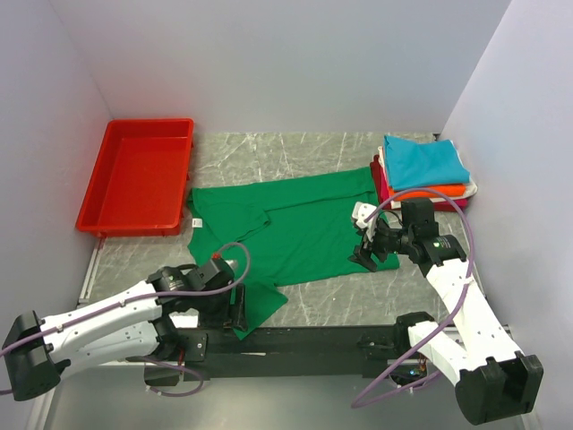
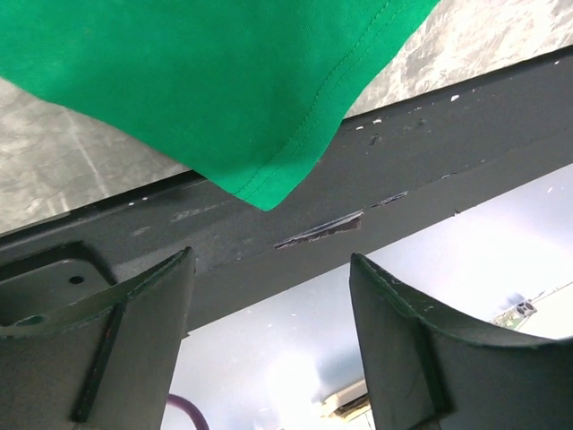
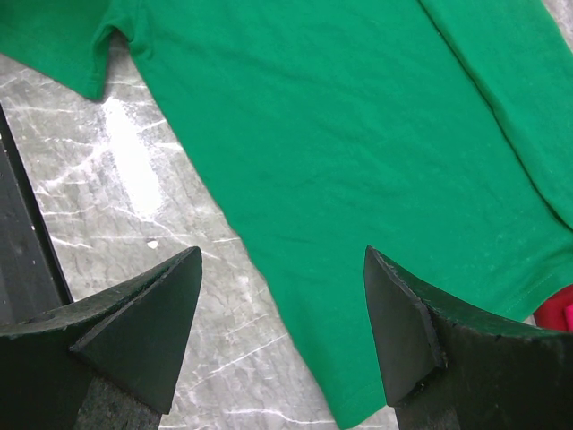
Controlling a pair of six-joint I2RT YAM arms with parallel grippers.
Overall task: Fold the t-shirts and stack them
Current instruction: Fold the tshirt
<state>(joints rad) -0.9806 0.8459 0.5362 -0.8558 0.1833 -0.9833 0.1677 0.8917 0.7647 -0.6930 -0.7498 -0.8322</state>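
Observation:
A bright green t-shirt (image 1: 295,224) lies spread on the marble table, neck label toward the left. One sleeve corner (image 2: 260,107) hangs over the black front rail. My left gripper (image 1: 237,309) is just off that corner, open, with nothing between its fingers (image 2: 134,331). My right gripper (image 1: 365,255) hovers open over the shirt's near right hem corner (image 3: 358,394), with the green cloth (image 3: 358,161) below and between its fingertips. Folded t-shirts are stacked at the back right: teal (image 1: 425,163) on top, then orange, white and red.
A red plastic tray (image 1: 150,124) sits at the back left against the wall. The black rail (image 2: 403,161) runs along the table's front edge. White walls close in the left, back and right sides. A bit of red cloth (image 3: 564,313) shows at the right wrist view's edge.

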